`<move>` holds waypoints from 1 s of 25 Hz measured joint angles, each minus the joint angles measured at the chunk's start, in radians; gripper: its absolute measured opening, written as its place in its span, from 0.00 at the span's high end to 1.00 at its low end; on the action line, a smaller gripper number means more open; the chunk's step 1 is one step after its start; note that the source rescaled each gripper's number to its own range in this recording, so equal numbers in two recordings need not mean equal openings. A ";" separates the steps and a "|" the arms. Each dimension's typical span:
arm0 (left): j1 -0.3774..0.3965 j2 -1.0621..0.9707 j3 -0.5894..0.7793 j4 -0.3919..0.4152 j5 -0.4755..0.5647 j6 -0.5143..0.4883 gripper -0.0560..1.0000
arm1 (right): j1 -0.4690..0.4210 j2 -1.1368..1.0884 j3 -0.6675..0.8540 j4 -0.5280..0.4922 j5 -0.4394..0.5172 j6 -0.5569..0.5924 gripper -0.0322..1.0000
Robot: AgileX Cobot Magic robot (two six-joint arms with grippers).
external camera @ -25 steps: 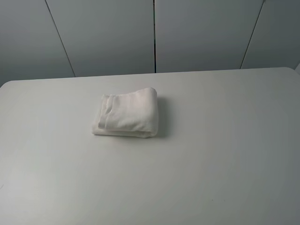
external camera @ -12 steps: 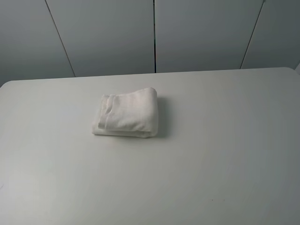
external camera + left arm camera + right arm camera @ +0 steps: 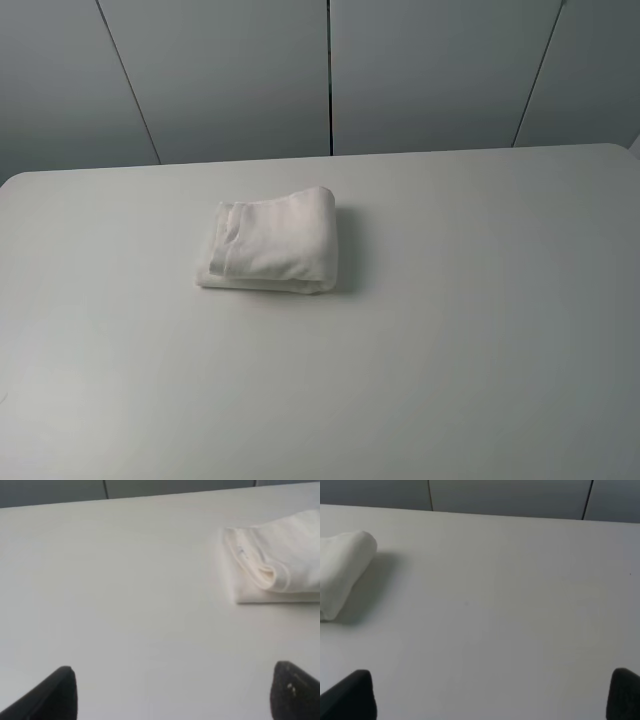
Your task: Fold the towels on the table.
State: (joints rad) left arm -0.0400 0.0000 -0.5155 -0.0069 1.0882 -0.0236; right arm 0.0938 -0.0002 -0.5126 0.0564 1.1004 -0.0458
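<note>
With the towel (image 3: 268,252) already folded into a compact bundle left of centre toward the table's (image 3: 480,330) far edge, I hold my left gripper (image 3: 172,692) and right gripper (image 3: 492,695) spread wide, clear of it, judging that any further touch risks loosening the folds.

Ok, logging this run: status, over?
Both claws open, empty, clear of towel. Towel folded, lying on table. Nothing in the way.

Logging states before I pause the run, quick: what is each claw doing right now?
Left claw: open, holding nothing, back from the folded off-white terry cloth towel.
Right claw: open, empty, over the bare white matte table.
</note>
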 joint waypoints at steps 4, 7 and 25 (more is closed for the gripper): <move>0.009 0.000 0.000 -0.004 0.000 0.000 0.01 | 0.000 0.000 0.000 -0.015 0.000 0.000 0.00; 0.009 0.000 0.000 -0.006 0.000 0.002 0.01 | 0.000 0.000 0.000 -0.015 0.000 -0.004 0.00; 0.009 0.000 0.000 -0.006 0.000 0.006 0.01 | 0.000 0.000 0.000 0.009 -0.002 -0.043 0.00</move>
State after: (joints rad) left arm -0.0310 0.0000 -0.5155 -0.0126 1.0882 -0.0174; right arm 0.0938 -0.0002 -0.5126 0.0656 1.0986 -0.0891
